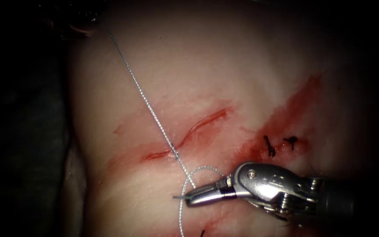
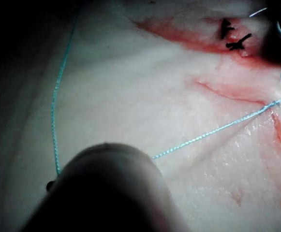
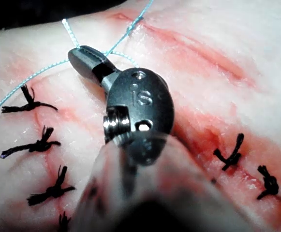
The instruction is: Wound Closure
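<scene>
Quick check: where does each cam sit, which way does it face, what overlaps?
Endoscope: above and in front, facing the pale pork tissue and its red cut; right end effector shut on thin blue-grey thread.
Left wrist: along its own dark shaft toward the tissue.
Right wrist: along its shaft onto its own end effector.
Shared: thread, black knots.

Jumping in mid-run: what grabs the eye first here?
The right pincer, low in the endoscope view below the cut, is shut on the thread beside a small loop. The thread runs taut from the cut's lower left end to the upper left. Dark knotted stitches sit in red fluid right of the cut.
</scene>
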Available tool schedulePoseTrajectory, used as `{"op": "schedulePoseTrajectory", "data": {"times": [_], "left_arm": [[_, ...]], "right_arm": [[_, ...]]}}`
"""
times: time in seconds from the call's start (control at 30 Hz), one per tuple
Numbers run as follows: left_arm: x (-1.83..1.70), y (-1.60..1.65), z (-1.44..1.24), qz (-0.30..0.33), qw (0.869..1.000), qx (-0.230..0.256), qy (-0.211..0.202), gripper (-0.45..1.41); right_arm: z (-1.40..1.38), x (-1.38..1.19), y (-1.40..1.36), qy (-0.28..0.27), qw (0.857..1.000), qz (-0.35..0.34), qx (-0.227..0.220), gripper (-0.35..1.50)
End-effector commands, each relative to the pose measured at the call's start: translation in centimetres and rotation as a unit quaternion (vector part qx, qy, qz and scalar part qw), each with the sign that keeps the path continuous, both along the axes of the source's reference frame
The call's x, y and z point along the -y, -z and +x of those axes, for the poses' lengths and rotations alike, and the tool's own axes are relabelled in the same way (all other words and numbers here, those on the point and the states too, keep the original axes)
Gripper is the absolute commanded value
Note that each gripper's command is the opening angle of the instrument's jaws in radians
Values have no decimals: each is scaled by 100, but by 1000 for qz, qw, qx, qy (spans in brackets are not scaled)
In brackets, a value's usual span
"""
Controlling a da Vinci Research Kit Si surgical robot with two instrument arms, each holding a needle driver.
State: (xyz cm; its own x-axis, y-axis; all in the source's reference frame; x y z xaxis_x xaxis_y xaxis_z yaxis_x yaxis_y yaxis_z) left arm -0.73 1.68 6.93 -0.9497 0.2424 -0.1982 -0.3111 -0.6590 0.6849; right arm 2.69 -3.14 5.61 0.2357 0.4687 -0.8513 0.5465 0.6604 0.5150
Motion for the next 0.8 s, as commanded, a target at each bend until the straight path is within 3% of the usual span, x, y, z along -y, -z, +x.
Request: {"op": "schedulePoseTrajectory", "data": {"times": [0.03,0.8], "left_arm": [[-1,-5,-4,0,1000,0,2,-45],[-4,-2,1,-2,1000,-7,22,-45]], "right_arm": [[6,7,-6,4,1000,-2,0,-35],[-4,35,-13,33,997,32,63,-35]]}}
